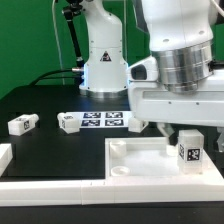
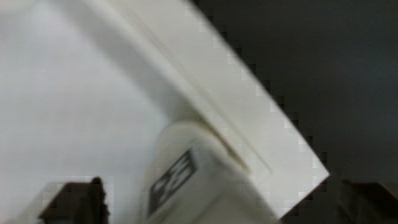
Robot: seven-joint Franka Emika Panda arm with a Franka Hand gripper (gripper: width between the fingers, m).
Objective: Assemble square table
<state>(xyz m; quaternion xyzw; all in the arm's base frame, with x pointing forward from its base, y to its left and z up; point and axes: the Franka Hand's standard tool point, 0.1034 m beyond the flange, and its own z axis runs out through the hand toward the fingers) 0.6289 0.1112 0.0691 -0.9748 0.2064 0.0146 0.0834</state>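
The square table's top (image 1: 140, 160) is a white tray with a raised rim, lying at the front of the black table. A white tagged leg block (image 1: 190, 152) stands upright at the top's corner on the exterior view's right. My gripper (image 1: 190, 136) hangs right over it, open. In the wrist view the leg (image 2: 187, 180) sits between the two dark fingertips (image 2: 71, 202), with a gap on each side, beside the top's rim (image 2: 214, 90). Two more leg blocks (image 1: 22, 124) (image 1: 68, 123) lie on the black table at the exterior view's left.
The marker board (image 1: 105, 120) lies behind the top, in front of the arm's white base (image 1: 102, 60). A long white rail (image 1: 60, 186) runs along the front edge, and another white piece (image 1: 5, 155) sits at the exterior view's far left.
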